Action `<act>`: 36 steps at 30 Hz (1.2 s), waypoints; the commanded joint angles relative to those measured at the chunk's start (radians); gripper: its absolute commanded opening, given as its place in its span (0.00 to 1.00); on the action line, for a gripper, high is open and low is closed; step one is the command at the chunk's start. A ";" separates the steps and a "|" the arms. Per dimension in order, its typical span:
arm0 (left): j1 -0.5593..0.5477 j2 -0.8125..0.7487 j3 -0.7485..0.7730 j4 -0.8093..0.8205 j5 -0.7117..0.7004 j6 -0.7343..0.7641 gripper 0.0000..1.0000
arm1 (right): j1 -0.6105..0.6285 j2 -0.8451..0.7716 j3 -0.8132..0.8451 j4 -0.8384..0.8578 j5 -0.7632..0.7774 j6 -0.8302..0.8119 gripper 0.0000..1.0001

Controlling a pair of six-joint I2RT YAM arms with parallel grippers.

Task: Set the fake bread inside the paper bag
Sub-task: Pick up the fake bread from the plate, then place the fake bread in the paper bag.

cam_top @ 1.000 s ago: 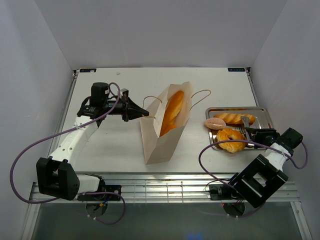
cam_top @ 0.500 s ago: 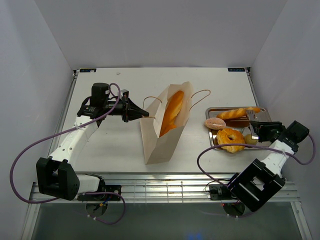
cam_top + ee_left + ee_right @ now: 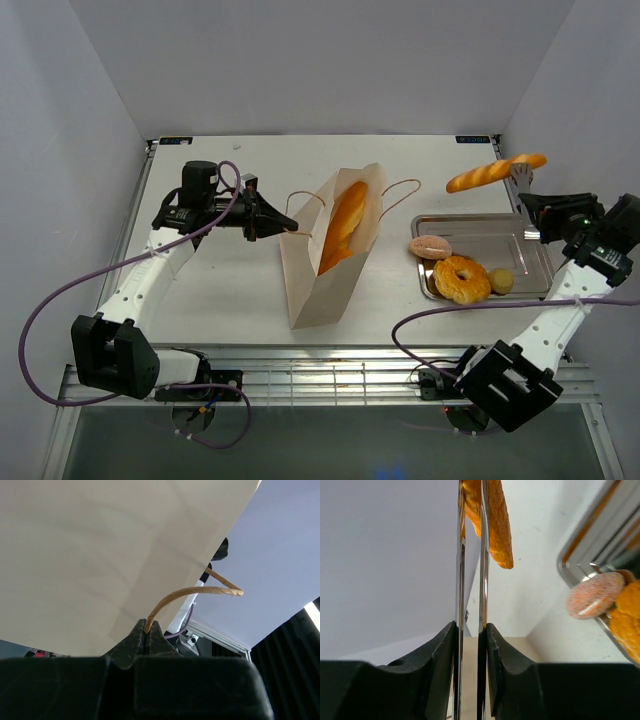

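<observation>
A tan paper bag (image 3: 330,270) stands on the table with a golden baguette (image 3: 344,225) in its open mouth. My left gripper (image 3: 288,226) is shut on the bag's cord handle (image 3: 185,592), holding the mouth open. My right gripper (image 3: 527,213) is shut on metal tongs (image 3: 470,580); the tongs pinch a ridged orange loaf (image 3: 495,172), lifted high above the silver tray (image 3: 530,240); the loaf also shows in the right wrist view (image 3: 495,520). A pinkish round bun (image 3: 431,246), a ring-shaped bun (image 3: 461,279) and a small round pastry (image 3: 501,281) lie in the tray.
White walls close in the table on the left, back and right. The bag's second cord handle (image 3: 405,192) loops toward the tray. The right arm's purple cable (image 3: 420,330) hangs near the table's front edge.
My right gripper has risen and swung back from the tray, lifting the ridged loaf in the tongs well above it. The left gripper and the bag have stayed put.
</observation>
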 commanded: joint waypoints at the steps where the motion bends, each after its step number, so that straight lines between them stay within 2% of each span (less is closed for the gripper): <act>1: -0.003 -0.009 0.035 -0.029 0.008 0.028 0.00 | 0.051 0.016 0.193 0.018 -0.131 0.050 0.08; 4: -0.005 -0.009 0.060 -0.057 0.001 0.051 0.00 | 0.123 0.068 0.371 -0.002 -0.176 0.073 0.08; 9: -0.003 -0.027 0.051 -0.069 -0.013 0.052 0.00 | 0.142 0.159 0.675 -0.018 -0.299 0.134 0.08; 14: 0.000 -0.061 0.022 -0.069 -0.030 0.041 0.00 | 0.176 0.185 0.809 -0.047 -0.453 0.168 0.08; 21: 0.000 -0.115 -0.020 -0.055 -0.051 0.014 0.00 | 0.209 0.092 0.758 -0.162 -0.613 0.133 0.08; 26: 0.000 -0.136 -0.037 -0.032 -0.064 -0.021 0.00 | 0.300 -0.031 0.581 -0.284 -0.619 0.032 0.08; 28: 0.001 -0.141 -0.031 -0.038 -0.068 -0.018 0.00 | 0.358 -0.042 0.566 -0.345 -0.593 -0.016 0.08; 29: 0.000 -0.142 -0.031 -0.040 -0.073 -0.021 0.00 | 0.377 -0.037 0.573 -0.467 -0.572 -0.104 0.08; 32: 0.000 -0.153 -0.034 -0.042 -0.085 -0.031 0.00 | 0.459 -0.023 0.602 -0.638 -0.483 -0.273 0.08; 33: 0.000 -0.155 -0.034 -0.042 -0.085 -0.035 0.00 | 0.478 -0.019 0.620 -0.709 -0.475 -0.300 0.08; 36: 0.001 -0.155 -0.022 -0.043 -0.094 -0.035 0.00 | 0.525 -0.011 0.654 -0.769 -0.415 -0.335 0.08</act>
